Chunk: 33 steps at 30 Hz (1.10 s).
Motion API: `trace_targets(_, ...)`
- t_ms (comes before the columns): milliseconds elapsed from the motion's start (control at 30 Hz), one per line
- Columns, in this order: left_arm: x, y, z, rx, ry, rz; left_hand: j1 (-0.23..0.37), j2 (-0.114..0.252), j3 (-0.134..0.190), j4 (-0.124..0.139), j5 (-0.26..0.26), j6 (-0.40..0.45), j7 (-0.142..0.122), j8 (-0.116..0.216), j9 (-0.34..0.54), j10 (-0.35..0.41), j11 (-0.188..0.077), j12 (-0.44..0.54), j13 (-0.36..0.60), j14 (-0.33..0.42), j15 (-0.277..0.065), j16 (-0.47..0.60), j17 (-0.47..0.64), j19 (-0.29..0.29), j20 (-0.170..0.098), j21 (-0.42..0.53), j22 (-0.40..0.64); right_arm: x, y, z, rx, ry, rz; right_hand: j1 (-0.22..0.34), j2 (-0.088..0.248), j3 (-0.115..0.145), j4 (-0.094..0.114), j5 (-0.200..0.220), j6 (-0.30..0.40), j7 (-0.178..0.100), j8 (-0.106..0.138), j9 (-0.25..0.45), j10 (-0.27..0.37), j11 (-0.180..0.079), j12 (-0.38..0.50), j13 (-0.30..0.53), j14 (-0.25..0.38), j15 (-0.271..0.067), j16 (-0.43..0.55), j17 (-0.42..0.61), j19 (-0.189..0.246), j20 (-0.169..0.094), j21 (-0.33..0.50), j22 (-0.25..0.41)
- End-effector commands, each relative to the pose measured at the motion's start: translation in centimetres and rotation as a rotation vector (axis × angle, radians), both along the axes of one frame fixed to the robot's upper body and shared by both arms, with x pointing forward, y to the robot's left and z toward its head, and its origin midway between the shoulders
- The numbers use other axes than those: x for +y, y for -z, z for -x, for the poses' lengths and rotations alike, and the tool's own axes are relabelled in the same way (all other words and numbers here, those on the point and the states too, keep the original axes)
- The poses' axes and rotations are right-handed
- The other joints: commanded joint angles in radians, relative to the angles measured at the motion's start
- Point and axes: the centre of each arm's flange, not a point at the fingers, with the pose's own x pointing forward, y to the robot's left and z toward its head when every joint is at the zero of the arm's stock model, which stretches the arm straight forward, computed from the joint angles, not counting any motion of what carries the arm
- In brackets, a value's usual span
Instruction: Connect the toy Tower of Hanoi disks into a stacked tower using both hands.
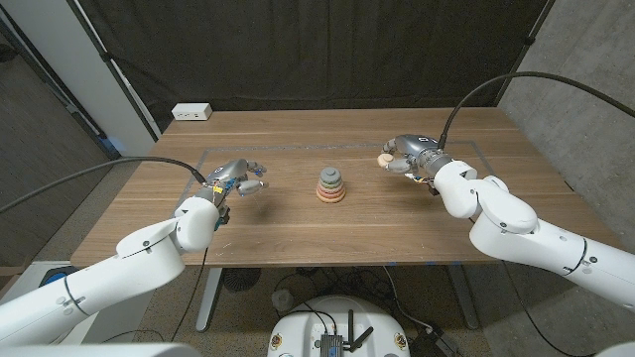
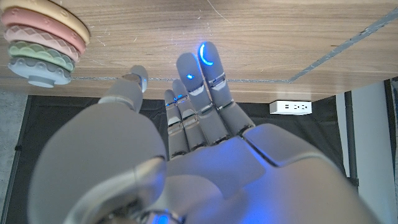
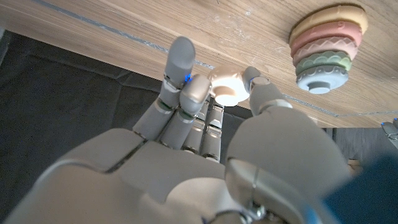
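On the wooden counter [image 1: 298, 223] the near strip in front of both arms lay bare wood, and a thin rectangular line [image 1: 298, 147] was marked on the surface around the working area. The left robot hand [image 1: 238, 178] stood over the counter on the robot's left side, its fingers [image 2: 208, 68] stretched out straight and apart from the thumb, holding nothing; in the left wrist view the fingertips glowed blue and nothing lay between them. Near the middle of the counter stood the partly built tower [image 1: 331, 185], a stack of scalloped disks narrowing upward, yellowish and pink at the base, then greenish, with a grey disk on top. It stood well apart from both hands, with open wood on either side of it and nothing between it and either hand. On the robot's right, a little farther back, the right robot hand [image 1: 409, 156] was raised over the counter and pinched a small pale peach disk [image 3: 226, 88] between the thumb and the curled fingers [image 3: 180, 62]; the right wrist view showed the disk caught at the fingertips with the stack off to one side of it. At the far edge of the counter, toward the left, lay a white power strip [image 1: 191, 112], and behind it hung a black curtain [image 1: 317, 50].
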Motion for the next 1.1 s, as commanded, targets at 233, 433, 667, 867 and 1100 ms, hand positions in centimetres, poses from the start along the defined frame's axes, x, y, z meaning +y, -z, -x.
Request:
trace_targets(233,0.0,-0.2,0.2,-0.004,-0.003,0.005,-0.004,-0.003,0.009,0.000,-0.002,0.012,-0.001,-0.005,0.004,0.011,-0.001,-0.001,0.004,0.013,-0.077,0.005,0.002,0.007,-0.133,0.005,0.002,1.2,-0.3,0.2,-0.002,-0.091,0.013,0.037,0.042,0.028,0.019,0.004,0.011,-0.007,0.000,0.002,0.059,-0.045,0.002,0.005,0.001,0.001,0.008,-0.001,0.008,-0.019,0.005,0.004)
trace_targets(433,-0.2,-0.3,-0.1,-0.002,0.002,0.002,-0.004,-0.003,0.010,0.000,-0.002,0.013,0.000,-0.005,0.004,0.010,-0.001,-0.002,0.005,0.015,-0.077,0.006,0.002,0.006,-0.133,0.005,0.002,1.8,-0.5,0.3,-0.012,-0.108,0.026,0.037,0.042,0.029,0.019,0.004,0.011,-0.007,-0.001,0.002,0.058,-0.047,0.000,0.007,-0.001,0.001,0.010,-0.001,0.008,-0.019,0.005,0.004)
trace_targets(667,0.0,-0.2,-0.2,-0.012,0.007,0.016,-0.005,-0.004,0.011,0.000,-0.003,0.014,-0.001,-0.006,0.005,0.011,-0.003,-0.002,0.005,0.015,-0.077,0.005,0.000,0.007,-0.133,0.006,0.001,2.3,-0.7,0.6,-0.027,-0.124,0.035,0.037,0.043,0.031,0.019,0.004,0.021,-0.022,0.001,0.003,0.055,-0.055,-0.005,0.005,-0.004,0.000,0.012,-0.003,0.008,-0.019,0.006,0.005)
trace_targets(867,0.0,-0.1,-0.5,-0.001,0.014,0.007,-0.005,-0.005,0.013,0.000,-0.003,0.017,-0.001,-0.005,0.005,0.013,-0.004,-0.001,0.006,0.016,-0.077,0.005,0.000,0.007,-0.133,0.006,0.002,2.8,-0.7,0.5,-0.026,-0.129,0.045,0.038,0.043,0.032,0.018,0.004,0.023,-0.023,0.000,0.003,0.055,-0.057,-0.008,0.002,-0.003,0.000,0.017,-0.001,0.009,-0.019,0.008,0.006)
trace_targets(1100,-0.2,-0.2,-0.7,0.002,0.019,-0.001,-0.005,-0.005,0.013,0.000,-0.003,0.019,-0.001,-0.005,0.005,0.015,-0.004,-0.001,0.006,0.016,-0.077,0.005,0.000,0.007,-0.133,0.007,0.003,3.7,-0.8,0.2,-0.023,-0.140,0.065,0.039,0.043,0.034,0.018,0.004,0.025,-0.025,0.000,0.003,0.058,-0.055,-0.009,0.001,-0.006,0.000,0.017,-0.004,0.008,-0.019,0.006,0.005)
